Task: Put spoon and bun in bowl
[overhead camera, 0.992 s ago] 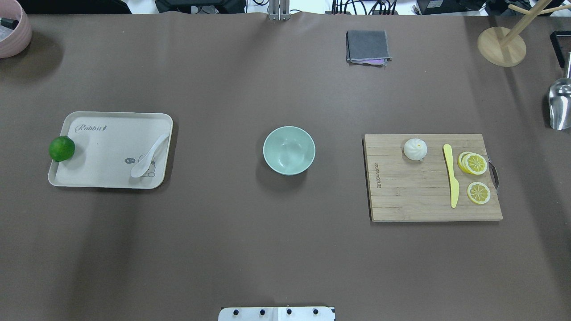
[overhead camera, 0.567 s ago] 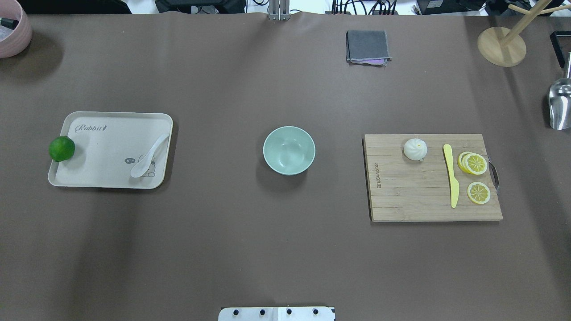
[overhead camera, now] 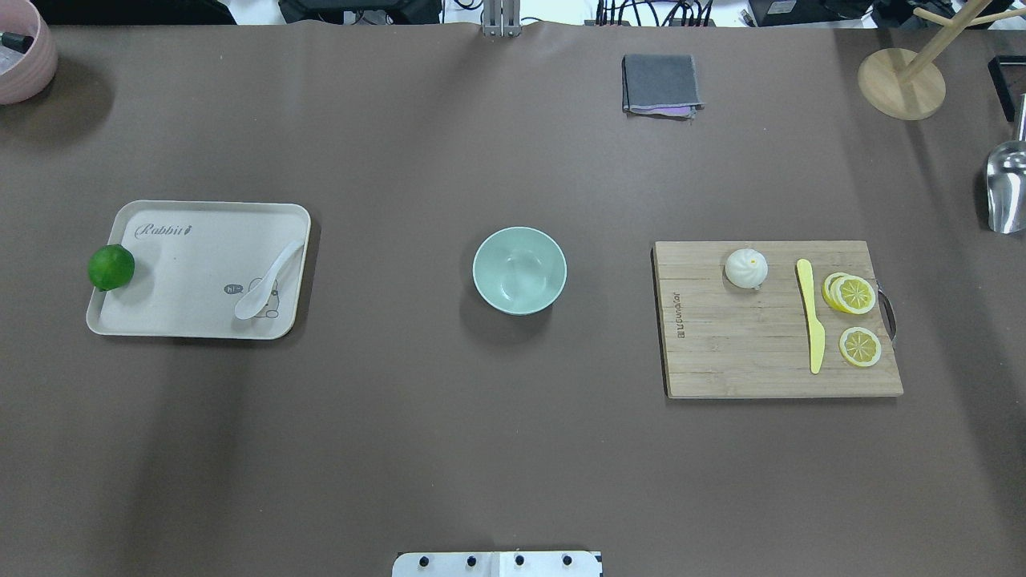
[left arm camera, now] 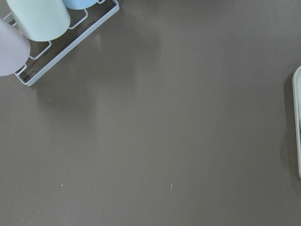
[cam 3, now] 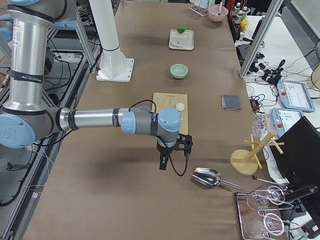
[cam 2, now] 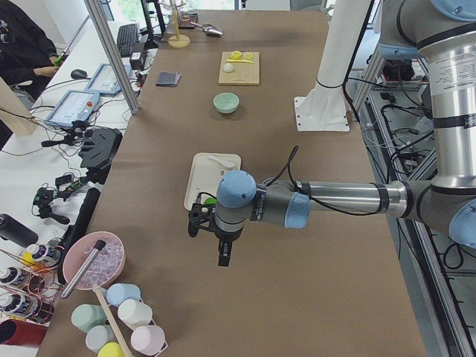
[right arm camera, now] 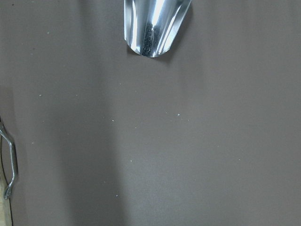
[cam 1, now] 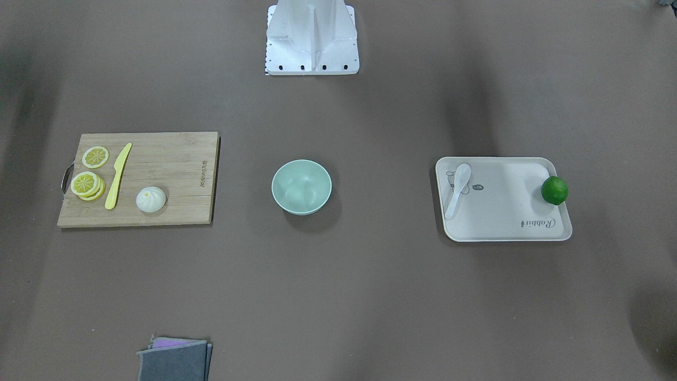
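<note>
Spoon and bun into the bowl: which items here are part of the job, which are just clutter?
Job: spoon, on the tray; bun, on the cutting board; bowl, empty.
Lying about: lime, yellow knife, lemon slices, grey cloth, metal scoop, wooden stand.

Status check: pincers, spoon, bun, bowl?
Out wide: left pincer, right pincer, open or shut unclear. Untouched: spoon on tray, bun on cutting board; bowl empty. Nothing between them and bowl.

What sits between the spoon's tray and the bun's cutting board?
Only the bowl, empty, on bare brown table between the tray and the cutting board; the overhead view shows it.
</note>
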`<state>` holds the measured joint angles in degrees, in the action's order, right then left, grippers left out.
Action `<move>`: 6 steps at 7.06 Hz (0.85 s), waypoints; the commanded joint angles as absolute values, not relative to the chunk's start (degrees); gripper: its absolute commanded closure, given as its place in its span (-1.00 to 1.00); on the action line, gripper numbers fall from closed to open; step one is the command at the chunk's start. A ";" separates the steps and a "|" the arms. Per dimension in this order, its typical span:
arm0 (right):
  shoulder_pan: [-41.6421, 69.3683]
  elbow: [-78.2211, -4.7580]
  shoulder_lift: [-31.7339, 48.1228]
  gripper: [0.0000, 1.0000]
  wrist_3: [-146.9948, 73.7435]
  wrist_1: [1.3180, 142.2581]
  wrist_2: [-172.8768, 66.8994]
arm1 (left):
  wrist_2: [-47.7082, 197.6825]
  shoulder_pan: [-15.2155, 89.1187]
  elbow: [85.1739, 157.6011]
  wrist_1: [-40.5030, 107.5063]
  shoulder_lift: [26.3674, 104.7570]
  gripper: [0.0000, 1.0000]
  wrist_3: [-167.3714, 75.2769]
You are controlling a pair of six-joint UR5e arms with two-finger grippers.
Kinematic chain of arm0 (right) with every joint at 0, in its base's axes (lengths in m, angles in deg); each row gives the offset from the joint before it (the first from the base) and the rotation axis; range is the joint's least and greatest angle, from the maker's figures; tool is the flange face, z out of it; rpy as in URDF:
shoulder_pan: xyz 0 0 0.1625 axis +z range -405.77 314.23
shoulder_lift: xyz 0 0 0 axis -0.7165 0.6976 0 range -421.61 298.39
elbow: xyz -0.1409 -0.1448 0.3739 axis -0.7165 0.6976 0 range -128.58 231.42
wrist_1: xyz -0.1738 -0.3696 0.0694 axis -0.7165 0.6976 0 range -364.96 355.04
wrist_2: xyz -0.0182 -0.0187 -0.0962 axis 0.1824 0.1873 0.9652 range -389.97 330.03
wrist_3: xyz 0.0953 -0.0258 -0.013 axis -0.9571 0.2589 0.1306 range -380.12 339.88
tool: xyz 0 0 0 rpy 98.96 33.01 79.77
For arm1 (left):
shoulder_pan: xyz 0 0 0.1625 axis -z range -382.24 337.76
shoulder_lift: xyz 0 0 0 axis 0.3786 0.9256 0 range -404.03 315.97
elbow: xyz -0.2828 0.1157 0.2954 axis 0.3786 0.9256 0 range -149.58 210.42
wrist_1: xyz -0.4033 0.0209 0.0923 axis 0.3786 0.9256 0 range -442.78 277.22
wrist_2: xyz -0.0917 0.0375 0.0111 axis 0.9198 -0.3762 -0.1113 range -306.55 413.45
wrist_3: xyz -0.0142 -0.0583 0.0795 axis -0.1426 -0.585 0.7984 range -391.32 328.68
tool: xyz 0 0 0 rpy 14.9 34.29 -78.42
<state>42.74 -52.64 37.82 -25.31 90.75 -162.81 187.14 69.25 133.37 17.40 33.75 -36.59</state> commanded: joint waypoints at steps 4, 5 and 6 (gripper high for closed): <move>42.74 -53.43 37.79 -1.00 -25.40 90.75 -163.38 | 187.57 69.25 133.69 17.33 33.66 -0.96 -36.59; 42.74 -53.61 37.79 -1.00 -25.31 90.75 -164.17 | 187.66 69.25 133.95 17.59 33.84 -0.96 -36.59; 42.74 -55.61 37.88 -1.00 -25.14 90.75 -165.57 | 187.84 68.64 135.52 18.72 34.19 -0.96 -36.85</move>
<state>42.74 -53.89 37.82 -25.30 90.75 -164.13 187.63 69.09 134.23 17.80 33.86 -36.64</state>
